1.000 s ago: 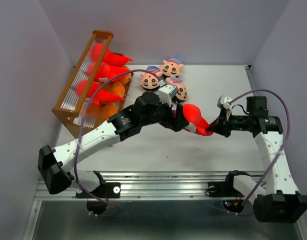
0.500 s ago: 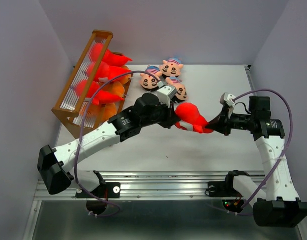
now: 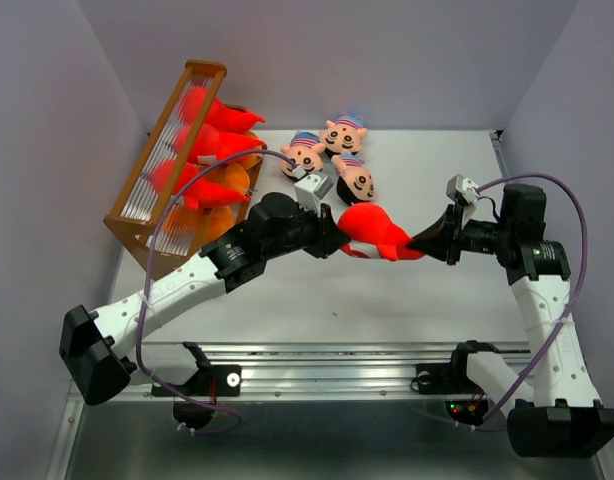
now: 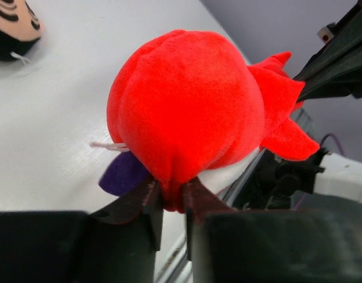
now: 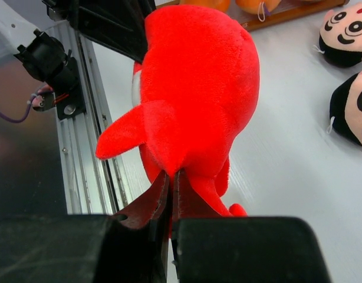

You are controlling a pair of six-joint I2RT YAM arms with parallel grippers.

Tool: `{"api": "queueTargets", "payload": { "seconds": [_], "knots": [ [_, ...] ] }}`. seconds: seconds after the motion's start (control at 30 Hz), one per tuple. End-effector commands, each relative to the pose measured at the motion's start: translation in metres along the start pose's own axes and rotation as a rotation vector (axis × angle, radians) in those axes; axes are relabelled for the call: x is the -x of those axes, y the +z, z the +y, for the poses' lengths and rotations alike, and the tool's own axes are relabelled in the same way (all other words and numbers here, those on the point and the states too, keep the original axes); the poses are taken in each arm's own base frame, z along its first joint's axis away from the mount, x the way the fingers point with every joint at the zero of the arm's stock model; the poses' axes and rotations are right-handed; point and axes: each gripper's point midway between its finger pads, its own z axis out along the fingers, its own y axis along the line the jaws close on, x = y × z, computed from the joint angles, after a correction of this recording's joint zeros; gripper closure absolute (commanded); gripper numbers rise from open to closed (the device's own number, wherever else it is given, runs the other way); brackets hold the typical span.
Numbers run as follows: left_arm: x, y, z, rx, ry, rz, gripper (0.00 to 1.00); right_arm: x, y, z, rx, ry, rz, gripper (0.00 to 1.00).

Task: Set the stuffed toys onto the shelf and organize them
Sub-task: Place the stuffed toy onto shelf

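Red toy [image 3: 372, 232] sits mid-table, strung betw. both arms, roughly level w/ the front of the shelf [image 3: 137, 215] but well apart from it, off to the right. Left gripper [image 3: 334, 236] is clenched on the toy's rounded end: in the left wrist view both fingers [image 4: 147, 203] pinch a fold of red plush at the bottom of the body, w/ a small purple patch [image 4: 123, 174] and a white thread poking out just beside them. Right gripper [image 3: 419, 243] is clamped on the opposite, pointed tail end; the right wrist view shows the fingertips nearly together w/ the tail squeezed betw. them and a fin sticking out to the side. Toy looks lifted off the table [image 3: 437, 300], tho no view makes that fully certain.

Shelf stands tilted at far left, by the wall. On its tiers: other red toys [image 3: 212, 120] up high, orange toys [image 3: 225, 185] lower down, all packed close, touching.

Three doll heads [image 3: 345, 133] w/ striped caps lie on the table near the back, just right of the shelf, faces up, near each other. The closest one is just behind the left wrist.
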Motion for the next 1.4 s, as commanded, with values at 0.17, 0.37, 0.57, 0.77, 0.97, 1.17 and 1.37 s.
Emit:
{"api": "queueTargets", "payload": {
  "seconds": [0.17, 0.37, 0.57, 0.77, 0.97, 1.17, 1.37],
  "knots": [
    [0.072, -0.054, -0.021, -0.002, 0.075, -0.217, 0.25, 0.018, 0.001, 0.000, 0.024, -0.064, -0.049, 0.99],
    [0.111, -0.100, -0.028, 0.053, 0.133, -0.328, 0.20, 0.018, 0.002, -0.009, 0.007, -0.057, -0.045, 0.99],
    [0.154, -0.153, -0.031, 0.147, 0.211, -0.451, 0.20, 0.021, 0.017, -0.015, 0.030, -0.057, -0.034, 0.99],
    [0.187, -0.192, -0.045, 0.147, 0.230, -0.576, 0.19, 0.032, 0.067, 0.001, 0.115, -0.071, -0.002, 0.99],
    [0.205, -0.215, -0.057, 0.125, 0.239, -0.657, 0.19, 0.056, 0.135, 0.001, 0.200, 0.005, 0.040, 0.99],
    [0.215, -0.234, -0.062, 0.126, 0.233, -0.714, 0.15, 0.073, 0.210, 0.026, 0.287, 0.041, 0.076, 0.99],
    [0.216, -0.238, -0.059, 0.139, 0.235, -0.729, 0.14, 0.078, 0.261, 0.042, 0.351, 0.111, 0.093, 0.99]
  ]
}}
